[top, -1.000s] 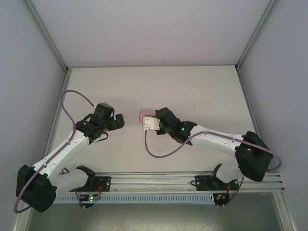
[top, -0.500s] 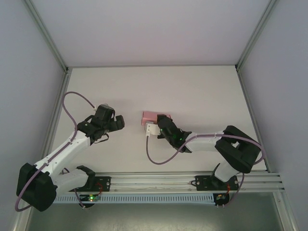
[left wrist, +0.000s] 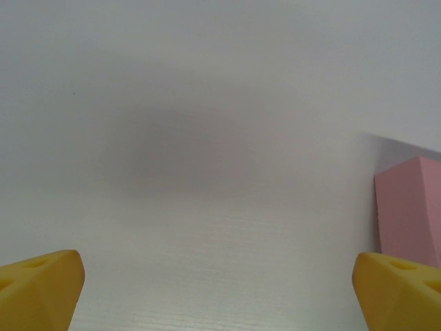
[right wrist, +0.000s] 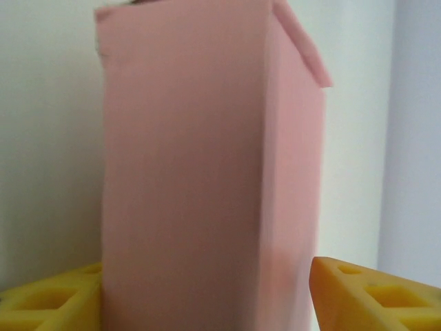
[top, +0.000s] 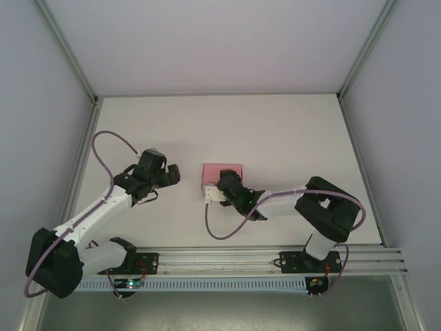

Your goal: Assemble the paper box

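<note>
The white table point(top: 275, 131) takes up most of the top view, closed in by pale walls, with a metal rail point(top: 220, 261) running along its near edge where both arms are bolted

The left arm point(top: 89, 214) reaches up and inward from the near left corner. The right arm point(top: 289, 200) is folded back on itself, elbow toward the right and wrist pointing left, toward the middle of the table. A purple cable point(top: 103, 141) loops high over the left arm, and another point(top: 220, 231) sags below the right wrist

The paper box point(top: 224, 171) lies on the table near its centre, a small pink rectangular block. In the right wrist view the box point(right wrist: 200, 138) stands close and blurred, with a flap point(right wrist: 303, 48) jutting out at its far right corner. In the left wrist view a corner of it point(left wrist: 413, 207) shows at the right edge, resting on the table

The right gripper point(top: 219, 185) sits at the near side of the box. Its yellow fingers point(right wrist: 372, 296) flank the box on both sides, right at its walls; I cannot tell whether they press on it or stand just clear

The left gripper point(top: 173, 174) hangs over bare table left of the box, apart from it. Its yellow fingers point(left wrist: 41, 286) are spread wide with nothing between them
</note>
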